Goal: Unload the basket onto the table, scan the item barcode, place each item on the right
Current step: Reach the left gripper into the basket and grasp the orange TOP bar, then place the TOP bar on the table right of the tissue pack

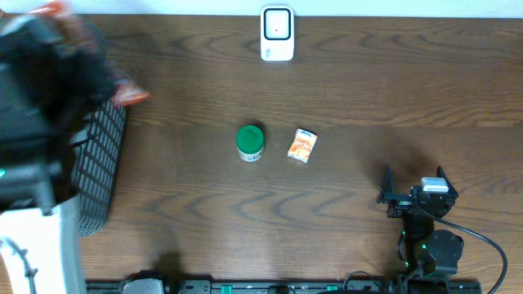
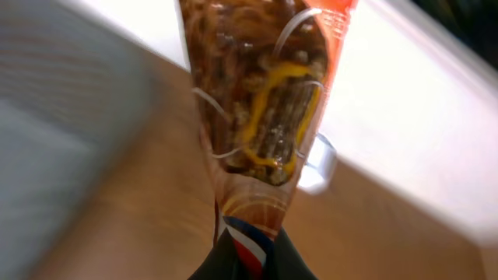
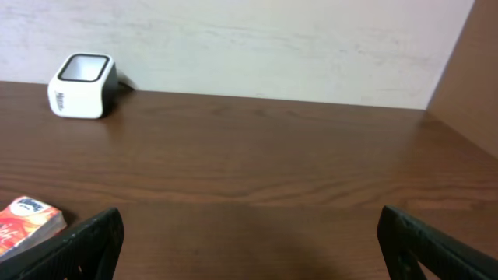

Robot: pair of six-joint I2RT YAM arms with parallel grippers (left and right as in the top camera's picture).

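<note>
**Left gripper**: closed tight on the lower end of a snack packet. Dark fingers pinch it from both sides at the bottom edge of the left wrist view.

**Snack packet**: stands upright and fills the centre of that frame.
- Markings: orange-red border, brown ridged snack pictured with yellow outlines, white curved lines, and a red-white-blue stripe just above the grip.
- Lettering too blurred to read; barcode not made out.
- From overhead, shows as an orange, motion-blurred corner at upper left, beside the blurred dark mass of the left arm. Sits near the upper corner of a black mesh basket at the left edge.

**Barcode scanner**: white with a dark window, at top centre of the overhead frame on the wooden table. Well apart from the held packet. Side marking too small to read.

**Green-lidded tub**: stands at centre of frame.

**Small orange carton**: lies just beside the tub, to its right. Blue oval logo at one end, print too small to read.

**Right gripper**: jaws spread wide and empty, low over the table at lower right. Arm folded back toward the bottom edge, fingers pointing up-frame toward the scanner.
</note>
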